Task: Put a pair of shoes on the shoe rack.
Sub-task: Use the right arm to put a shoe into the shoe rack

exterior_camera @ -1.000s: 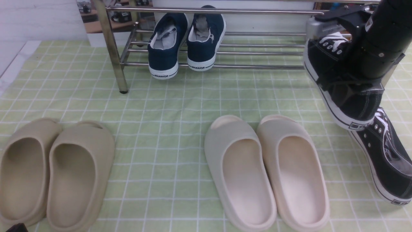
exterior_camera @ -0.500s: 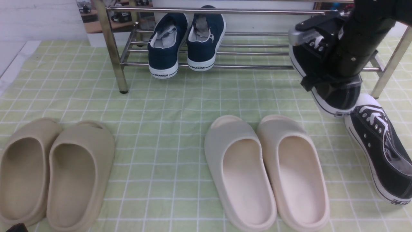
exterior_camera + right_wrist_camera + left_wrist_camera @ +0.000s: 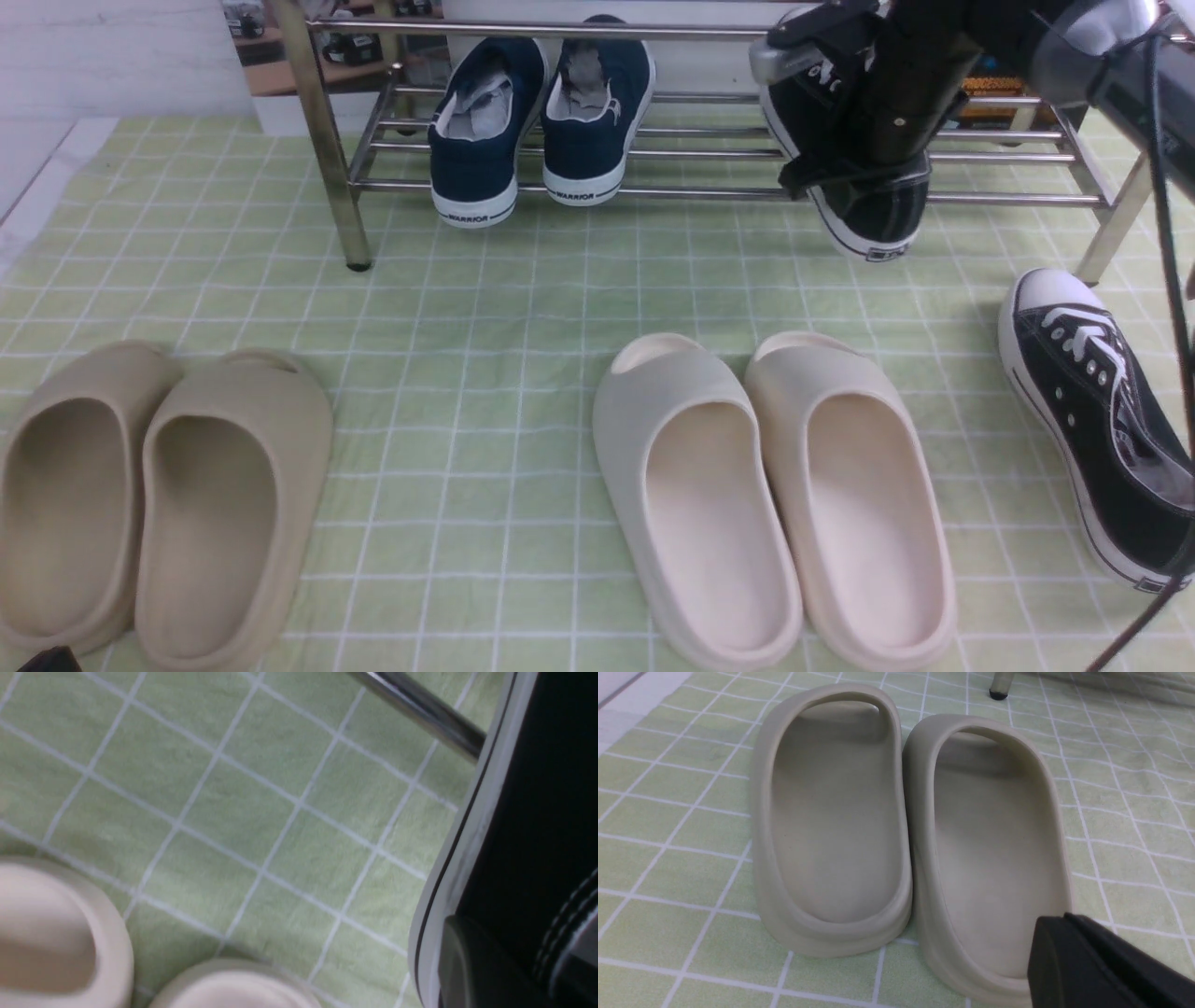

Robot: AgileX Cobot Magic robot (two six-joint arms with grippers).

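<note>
Stretched farther leftward, right tool grips black sneaker at shoe rack.

Spotted spare footwear on green checked mat.
Found navy sneakers farthest back, tan slippers left, cream slippers centre.

We find open shelf on the shoe rack between the navy sneakers and the black sneaker clamped in the right gripper, and again between that sneaker and the rack's right leg; the top bar limits entry from above. Bare mat lies in front of the rack; nearer us the beige slippers, the cream slippers and the second black sneaker take up the ground
</note>
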